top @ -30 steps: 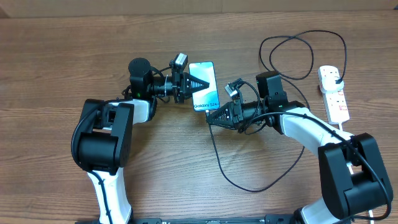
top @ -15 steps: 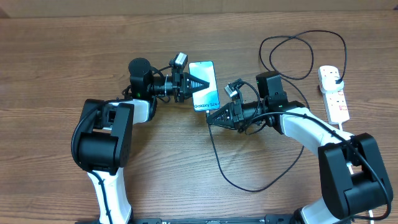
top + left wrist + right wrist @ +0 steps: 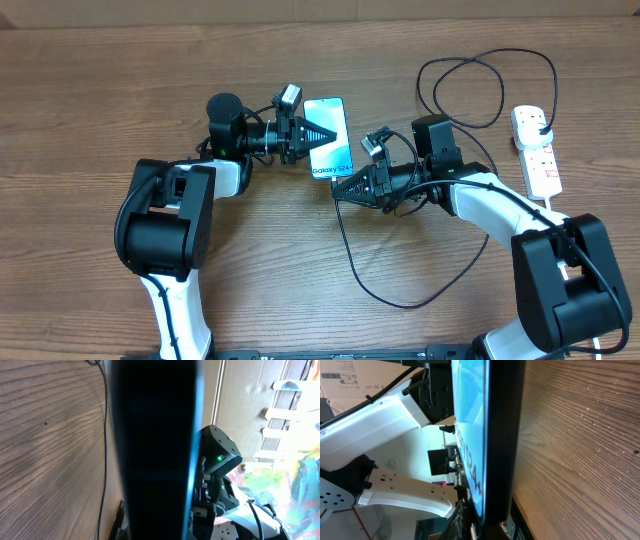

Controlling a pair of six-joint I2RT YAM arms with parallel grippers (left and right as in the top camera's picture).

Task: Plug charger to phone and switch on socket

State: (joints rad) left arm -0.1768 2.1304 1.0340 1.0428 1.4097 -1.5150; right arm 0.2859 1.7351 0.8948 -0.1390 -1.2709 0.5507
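Two arms meet at the phone (image 3: 338,150) mid-table. Nothing but the right gripper's closing jaws has shifted over the last second, so plugging in looks stalled.

Overhead: the left gripper (image 3: 322,135) clamps the phone's long edge. The right gripper (image 3: 340,191), pinched narrow on the charger (image 3: 346,240) tip, sits at its lower end. The socket (image 3: 537,150) lies far right.

Left wrist: the phone's (image 3: 155,450) dark edge fills the centre.

Right wrist: the phone's (image 3: 470,420) blue screen shows edge-on, port hidden.

Overhead looks straight down; both wrist cameras sit close, edge-on to the phone (image 3: 334,118)
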